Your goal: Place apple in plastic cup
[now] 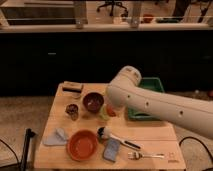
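The apple (pixel 112 111) is a small red-orange patch showing just under the end of my white arm. It sits right at the rim of the pale yellow-green plastic cup (pixel 103 113), which stands on the wooden table (pixel 150 137) to the right of the maroon bowl. My gripper (pixel 111 107) is mostly hidden behind the arm's thick white link. It hangs over the cup and holds the apple. I cannot tell whether the apple touches the cup.
A dark maroon bowl (pixel 93 101) and a small dark patterned cup (pixel 72 110) stand left of the cup. A large orange bowl (pixel 82 145), a grey cloth (pixel 56 137), a brush (pixel 117 138), a blue sponge (pixel 111 150) and a fork (pixel 145 156) lie in front. A green tray (pixel 150 90) is behind the arm.
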Robot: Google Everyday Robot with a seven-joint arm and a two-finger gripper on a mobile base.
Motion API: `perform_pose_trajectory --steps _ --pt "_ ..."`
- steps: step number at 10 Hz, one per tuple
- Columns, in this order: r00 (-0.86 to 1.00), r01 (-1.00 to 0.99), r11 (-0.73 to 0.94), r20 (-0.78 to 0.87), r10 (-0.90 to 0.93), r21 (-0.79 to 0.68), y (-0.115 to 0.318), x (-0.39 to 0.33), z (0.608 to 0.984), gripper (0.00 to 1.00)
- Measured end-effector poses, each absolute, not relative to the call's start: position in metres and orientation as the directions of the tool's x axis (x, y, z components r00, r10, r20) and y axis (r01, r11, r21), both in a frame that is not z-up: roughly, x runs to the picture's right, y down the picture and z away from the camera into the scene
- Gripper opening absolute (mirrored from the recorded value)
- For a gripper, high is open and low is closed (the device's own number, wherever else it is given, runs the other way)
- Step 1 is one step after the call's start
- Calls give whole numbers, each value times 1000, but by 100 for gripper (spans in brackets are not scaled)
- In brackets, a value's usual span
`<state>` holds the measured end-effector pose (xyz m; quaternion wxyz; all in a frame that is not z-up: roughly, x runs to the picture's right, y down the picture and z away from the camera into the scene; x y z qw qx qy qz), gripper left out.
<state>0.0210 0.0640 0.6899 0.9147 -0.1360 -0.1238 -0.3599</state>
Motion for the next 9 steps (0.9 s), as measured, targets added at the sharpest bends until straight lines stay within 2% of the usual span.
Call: perform_pose_trajectory --steps 4,9 --pt "615 772 626 380 -690 -112 48 8 700 2" --pt "533 823 560 472 -702 -97 44 -7 729 2"
